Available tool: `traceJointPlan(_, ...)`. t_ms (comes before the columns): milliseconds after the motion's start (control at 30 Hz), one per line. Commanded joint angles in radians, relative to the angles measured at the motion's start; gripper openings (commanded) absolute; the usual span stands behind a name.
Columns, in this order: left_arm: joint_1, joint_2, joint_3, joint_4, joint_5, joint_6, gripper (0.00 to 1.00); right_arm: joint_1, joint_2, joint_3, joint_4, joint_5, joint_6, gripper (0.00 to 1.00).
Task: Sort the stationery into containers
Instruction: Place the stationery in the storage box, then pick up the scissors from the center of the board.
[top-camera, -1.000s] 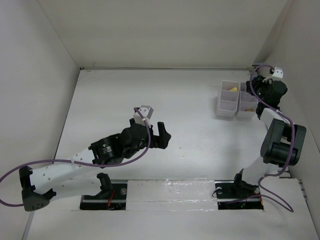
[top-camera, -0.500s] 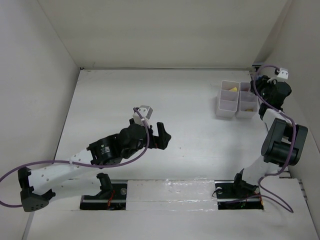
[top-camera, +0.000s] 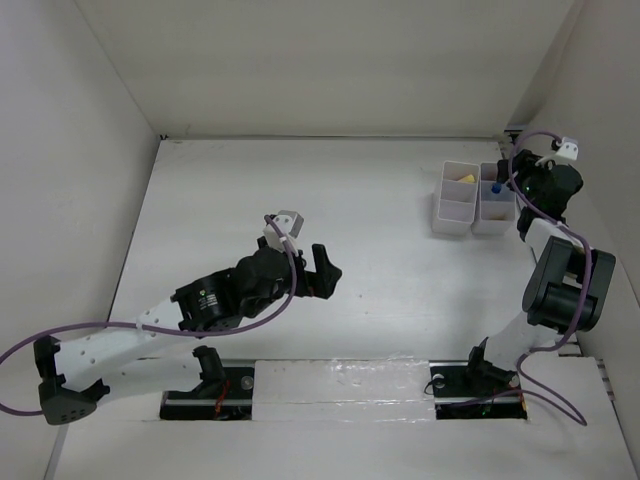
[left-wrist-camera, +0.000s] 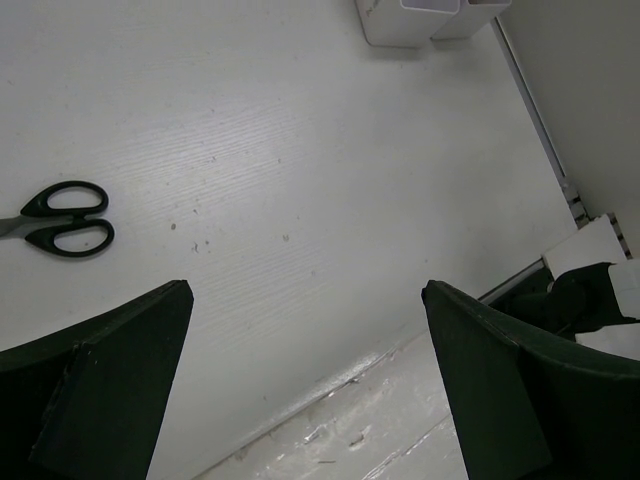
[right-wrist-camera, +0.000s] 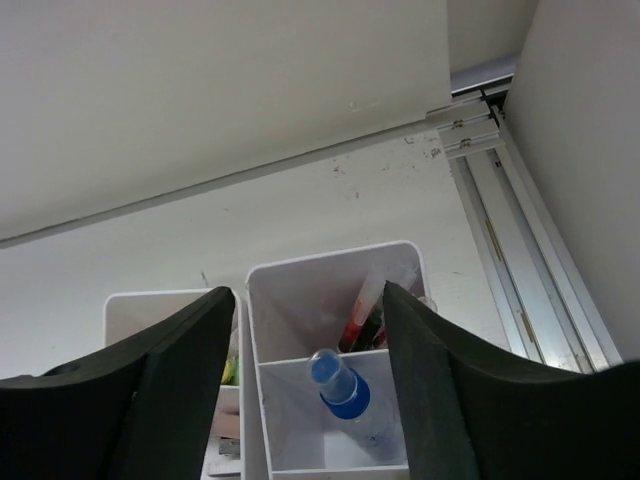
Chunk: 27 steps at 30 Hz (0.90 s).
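Matte white table (top-camera: 350, 200): far-right corner, we note clear bottle (right-wrist-camera: 340, 385) in translucent rectangular bin (right-wrist-camera: 290, 320). Right gripper (right-wrist-camera: 308, 292) parted, empty; left gripper (left-wrist-camera: 308, 290) wide, empty.

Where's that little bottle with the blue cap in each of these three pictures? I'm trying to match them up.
Top external: the blue-capped bottle is a blue dot at far right, inside the right-hand one of the two white bins.
Left wrist: not in it; only the bins' lower walls show at the top edge.
Right wrist: bottom centre, in a bin compartment.
Shared landmark: the white bins.
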Motion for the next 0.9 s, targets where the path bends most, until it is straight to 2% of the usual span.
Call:
traceJointPlan(0, -0.004, -0.030, -0.005, 0.024, -0.005, 0.002, 1.00, -0.005, -0.031, -0.003, 0.087, -0.016, 0.026, 0.68)
traceJointPlan(100, -0.004, -0.030, -0.005, 0.001, -0.049, -0.023, 1.00, 0.005, -0.098, -0.046, 0.162, -0.016, 0.067, 1.00)
traceJointPlan(233, -0.004, -0.009, 0.004, -0.048, -0.134, -0.079, 1.00, 0.096, -0.195, -0.046, 0.123, 0.094, 0.077, 1.00)
traceJointPlan(300, -0.004, 0.014, 0.013, -0.090, -0.177, -0.118, 1.00, 0.192, -0.259, -0.037, 0.084, 0.164, 0.032, 1.00)
traceJointPlan(367, 0.051, 0.029, 0.013, -0.104, -0.206, -0.182, 1.00, 0.317, -0.295, -0.001, -0.043, 0.296, -0.006, 1.00)
traceJointPlan(433, 0.118, 0.058, 0.004, -0.116, -0.162, -0.219, 1.00, 0.416, -0.318, 0.070, -0.164, 0.404, -0.050, 1.00)
traceJointPlan(467, 0.199, 0.084, 0.004, -0.128, -0.134, -0.234, 1.00, 0.470, -0.331, 0.093, -0.277, 0.543, -0.051, 1.00)
traceJointPlan(500, 0.243, 0.098, -0.005, -0.128, -0.107, -0.259, 1.00, 0.570, -0.332, 0.111, -0.325, 0.594, -0.051, 1.00)
traceJointPlan(567, 0.348, 0.123, -0.005, -0.142, -0.067, -0.300, 1.00, 0.657, -0.359, 0.136, -0.416, 0.670, -0.058, 1.00)
traceJointPlan(633, 0.401, 0.143, -0.030, -0.160, -0.067, -0.384, 1.00, 0.757, -0.393, 0.087, -0.416, 0.685, -0.045, 1.00)
traceJointPlan(700, 0.470, 0.172, -0.051, -0.150, -0.032, -0.427, 1.00, 0.798, -0.446, 0.061, -0.440, 0.602, -0.003, 1.00)
traceJointPlan(800, 0.482, 0.225, -0.085, -0.124, -0.051, -0.528, 1.00, 0.858, -0.497, 0.018, -0.476, 0.515, 0.020, 1.00)
traceJointPlan(867, 0.482, 0.262, -0.085, -0.136, -0.063, -0.587, 1.00, 0.899, -0.523, -0.022, -0.487, 0.515, 0.040, 1.00)
